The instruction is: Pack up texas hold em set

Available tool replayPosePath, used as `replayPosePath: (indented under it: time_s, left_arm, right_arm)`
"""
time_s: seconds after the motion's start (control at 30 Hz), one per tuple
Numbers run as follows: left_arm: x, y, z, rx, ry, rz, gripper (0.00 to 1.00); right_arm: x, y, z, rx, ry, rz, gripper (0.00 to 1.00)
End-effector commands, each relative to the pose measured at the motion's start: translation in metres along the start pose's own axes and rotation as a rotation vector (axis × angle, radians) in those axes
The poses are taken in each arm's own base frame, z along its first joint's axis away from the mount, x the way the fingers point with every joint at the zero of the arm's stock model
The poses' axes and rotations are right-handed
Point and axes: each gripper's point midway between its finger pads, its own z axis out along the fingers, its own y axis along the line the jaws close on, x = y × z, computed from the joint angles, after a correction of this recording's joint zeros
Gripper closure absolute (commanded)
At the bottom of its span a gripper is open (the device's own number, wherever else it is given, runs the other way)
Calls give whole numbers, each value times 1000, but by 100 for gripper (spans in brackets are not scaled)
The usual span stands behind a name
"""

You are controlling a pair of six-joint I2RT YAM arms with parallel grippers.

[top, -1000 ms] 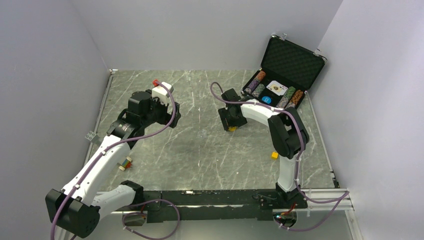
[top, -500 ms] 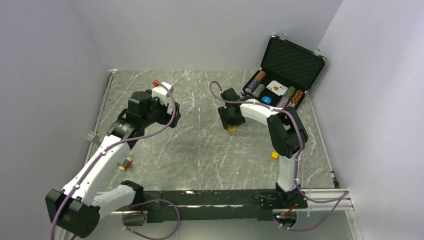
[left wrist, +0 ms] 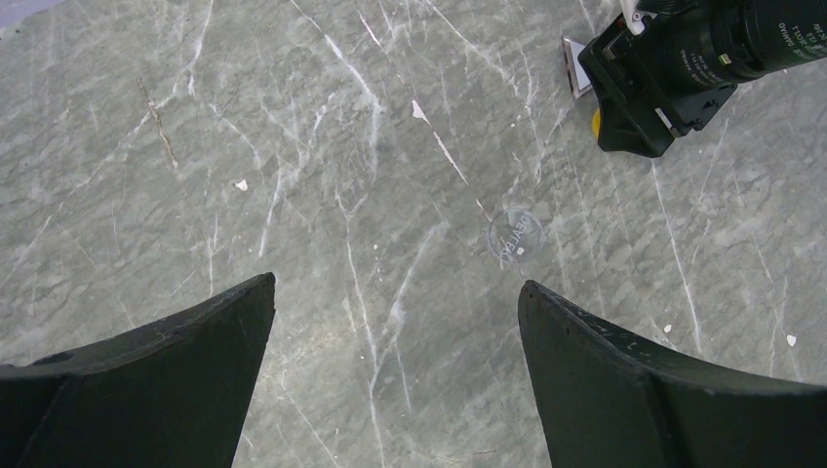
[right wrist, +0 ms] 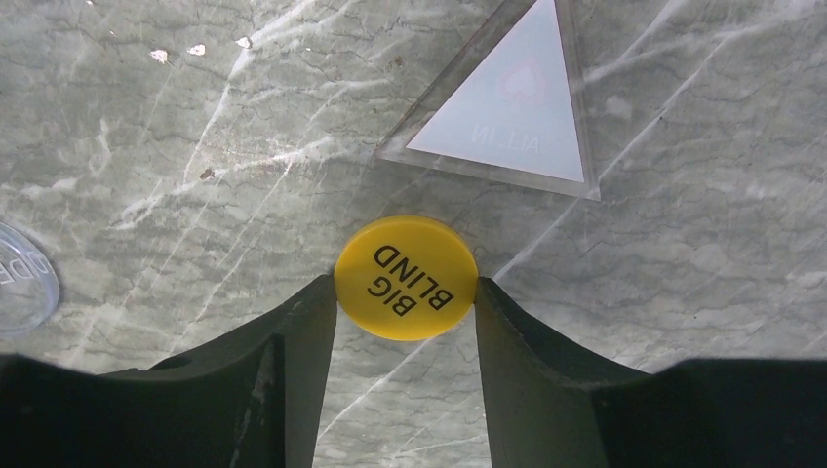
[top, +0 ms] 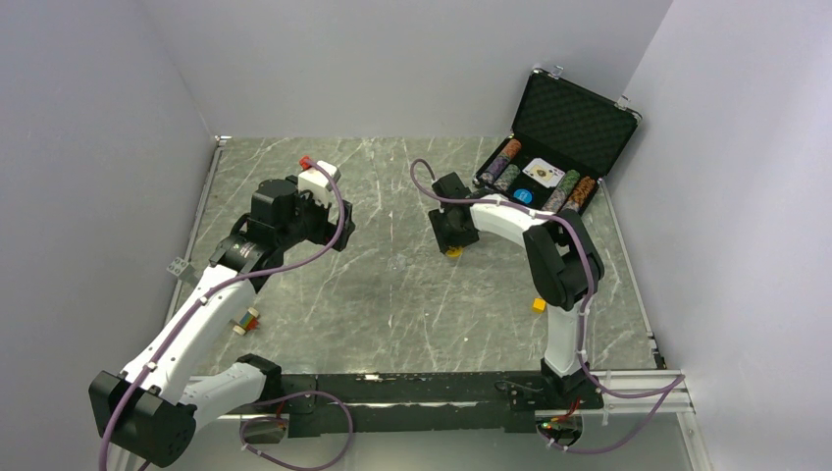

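Note:
The black briefcase (top: 574, 118) stands open at the back right, with chip rows (top: 505, 165), cards (top: 543, 173) and a blue disc (top: 523, 195) in its foam tray. My right gripper (right wrist: 405, 285) is shut on the yellow "BIG BLIND" disc (right wrist: 406, 278), one finger touching each side, low over the table; the disc also shows in the top view (top: 453, 252). A clear "ALL IN" triangle (right wrist: 507, 107) lies just beyond it. My left gripper (left wrist: 396, 283) is open and empty above bare table, near a clear round disc (left wrist: 515, 235).
A small yellow cube (top: 538, 305) lies near the right arm's base. A small multicoloured piece (top: 245, 321) and a grey bracket (top: 179, 266) lie at the left. Walls close the table on three sides.
My right gripper with the yellow disc has edged very slightly to the left. The left arm has not moved.

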Motion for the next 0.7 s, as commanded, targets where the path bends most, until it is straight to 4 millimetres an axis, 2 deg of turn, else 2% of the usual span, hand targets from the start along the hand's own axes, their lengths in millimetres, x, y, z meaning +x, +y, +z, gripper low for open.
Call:
replayPosePath:
  time_s: [0.0, 0.2, 0.33, 0.5, 0.67]
  left_arm:
    - [-10, -2, -4, 11, -42, -5, 2]
    - [-10, -2, -3, 11, -39, -5, 2]
    - [-9, -2, -3, 11, -38, -4, 2]
    - [-8, -2, -2, 10, -35, -5, 2]
    - [-7, -1, 0, 6, -27, -6, 2]
  right_arm:
    - [-15, -3, -10, 20, -35, 4, 54]
    - [-39, -9, -39, 13, -102, 15, 58]
    - [-54, -30, -58, 22, -144, 45, 59]
    - [-77, -93, -84, 68, -209, 145, 59]
    - [-97, -173, -101, 133, -272, 282, 60]
